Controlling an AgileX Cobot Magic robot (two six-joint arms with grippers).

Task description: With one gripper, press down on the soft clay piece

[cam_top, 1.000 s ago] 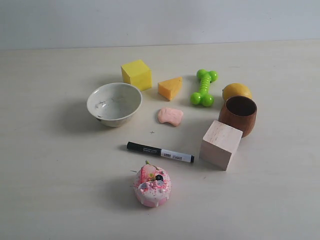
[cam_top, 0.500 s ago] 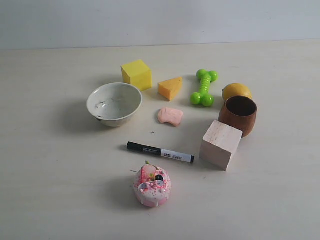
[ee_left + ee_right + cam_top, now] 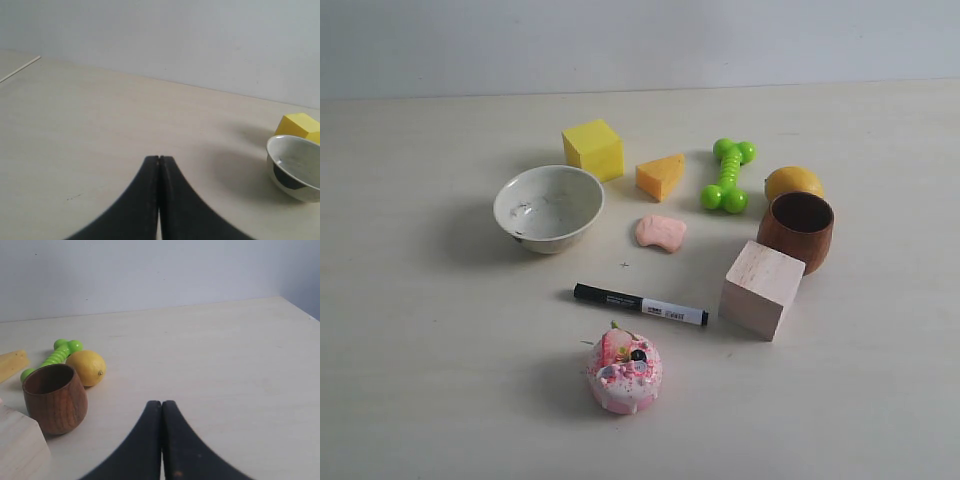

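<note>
Across the desk [image 3: 410,400], the exterior view shows no arm. Left tool [image 3: 159,160] and right tool [image 3: 161,404] are both clenched on nothing, likely ready for pressing. Between bowl [image 3: 548,207] and wooden cup [image 3: 801,230], near the orange wedge [image 3: 661,176], the soft clay piece [image 3: 661,232] lies untouched.

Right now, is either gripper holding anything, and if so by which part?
Nothing is held. The left gripper and right gripper are both shut empty; the clay lies free.
</note>
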